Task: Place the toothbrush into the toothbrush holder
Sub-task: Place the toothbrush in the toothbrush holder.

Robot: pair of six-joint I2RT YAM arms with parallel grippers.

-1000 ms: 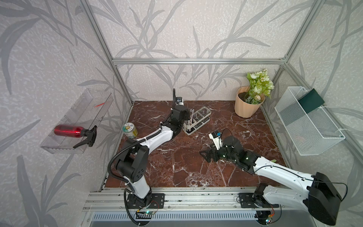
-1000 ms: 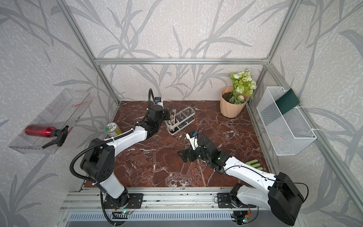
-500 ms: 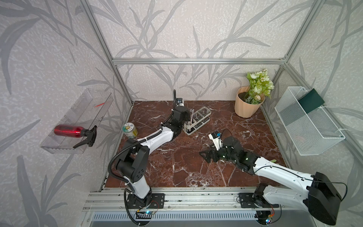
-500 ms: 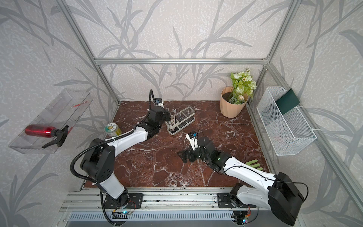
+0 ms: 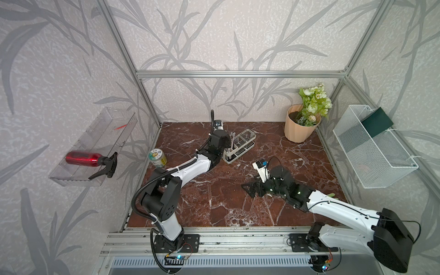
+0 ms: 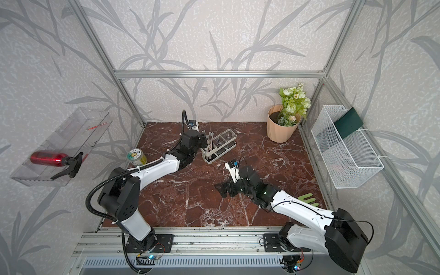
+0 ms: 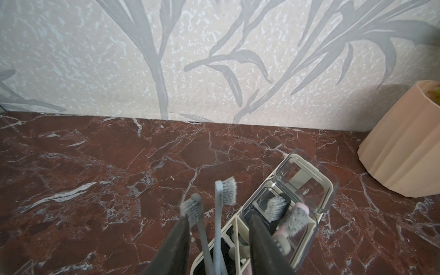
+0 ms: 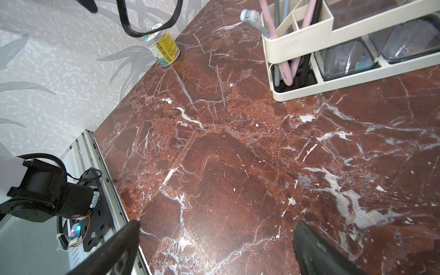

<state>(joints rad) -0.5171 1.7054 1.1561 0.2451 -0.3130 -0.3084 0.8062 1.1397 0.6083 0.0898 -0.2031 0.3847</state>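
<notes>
Standing near-upright in the end slot of the cream-framed, clear-compartment toothbrush holder [image 8: 297,94] near the far edge of the dark red marble bench [image 7: 119,166], the grey-handled toothbrush [image 7: 202,233] rises between the parted jaws of the left claw [image 7: 217,216], close against one of them. The right claw [image 8: 217,223], spread wide, hangs well apart.

yellow can [image 5: 157,157], flowerpot [image 5: 300,129] on marble table [image 5: 214,202]; red spray bottle [image 5: 82,158] on clear shelf [image 5: 112,133].
</notes>
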